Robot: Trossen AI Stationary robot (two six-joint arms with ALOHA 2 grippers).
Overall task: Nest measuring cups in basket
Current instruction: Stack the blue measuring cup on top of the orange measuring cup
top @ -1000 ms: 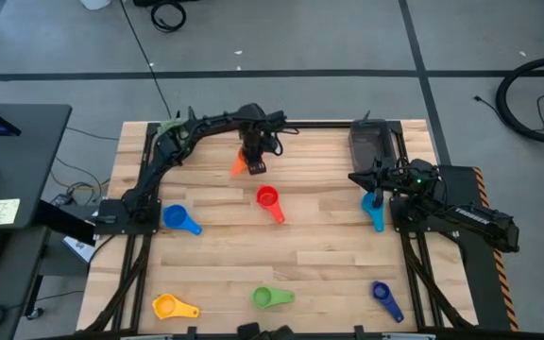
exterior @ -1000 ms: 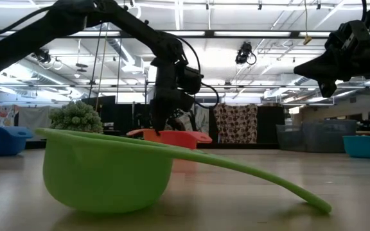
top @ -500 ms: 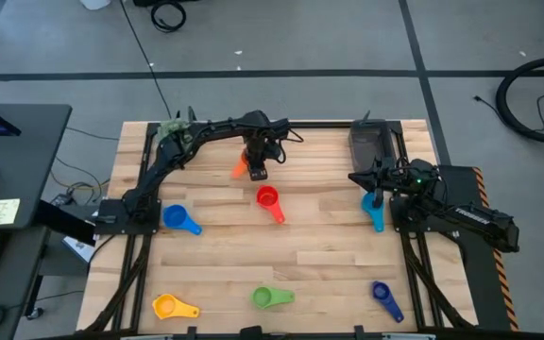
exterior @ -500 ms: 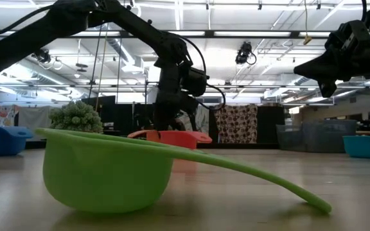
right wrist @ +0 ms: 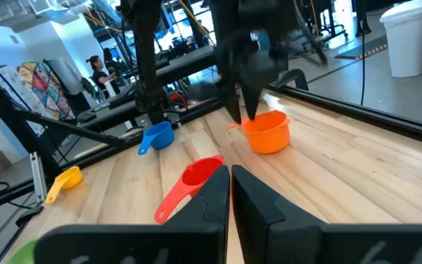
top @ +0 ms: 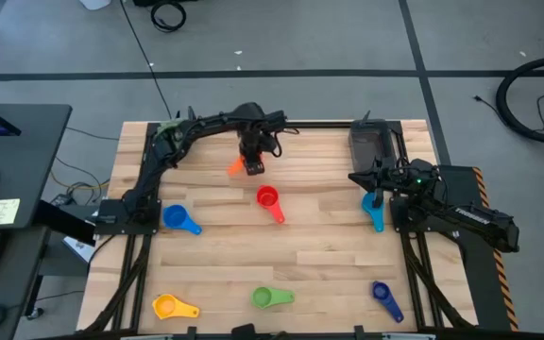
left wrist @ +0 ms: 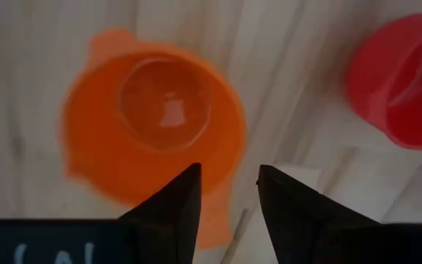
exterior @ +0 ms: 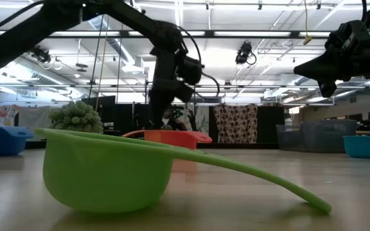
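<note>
Pale plank table (top: 319, 255) carried seven round plastic scoops and a dark translucent basket (top: 368, 144) at its far right corner, while the left gripper (left wrist: 228, 192) hovered parted over the glossy orange cup (left wrist: 152, 143), the right gripper (right wrist: 231, 189) pressed together; only its wrist view showed a person (right wrist: 96, 70).

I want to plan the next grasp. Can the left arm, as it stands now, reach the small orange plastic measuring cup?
Probably yes. The left gripper hangs just above the orange plastic measuring cup, fingers parted and empty, with one fingertip over its rim. Nothing lies between them; the red plastic cup sits apart.
</note>
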